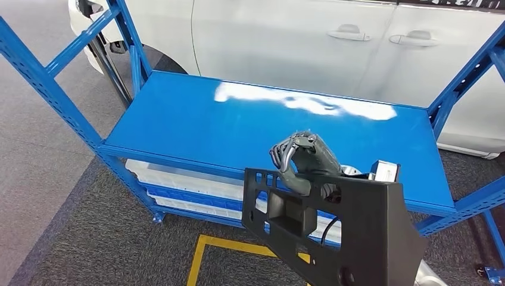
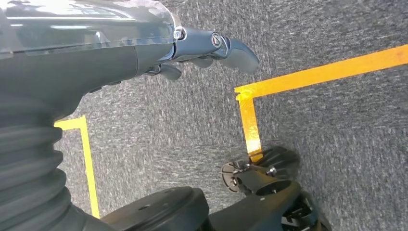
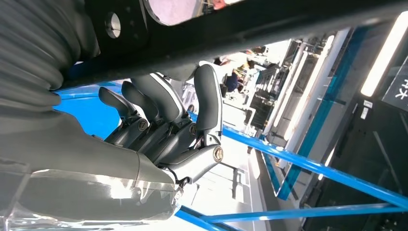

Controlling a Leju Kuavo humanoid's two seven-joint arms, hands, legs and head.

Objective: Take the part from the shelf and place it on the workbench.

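Head view: the right robot hand [image 1: 306, 164] sits at about five o'clock, fingers curled over the upper edge of the black part [image 1: 333, 229], a flat moulded panel with a rectangular recess. It hangs in front of the near edge of the blue counter [image 1: 238, 125], tilted, not yet over the surface. The hold is on one edge only, so I judge the panel could swing or slip once it is lifted higher. Its low corner could also catch the counter's front lip if it is carried forward without enough rise. The blue uprights [image 1: 41, 77] at nine and three o'clock bound the sides; between them the top offers wide room, with a white car [image 1: 286, 42] beyond at twelve.

Left wrist view: the left robot hand [image 2: 207, 50] hangs over grey carpet [image 2: 337, 125] crossed by yellow tape [image 2: 250, 120], its fingers loosely curled and holding nothing.

Right wrist view: the dark fingers [image 3: 207, 101] hook over the part's upper edge, wrapped snugly, with blue frame rails [image 3: 312, 168] close behind. I judge a wide swing toward those rails risks a knock.
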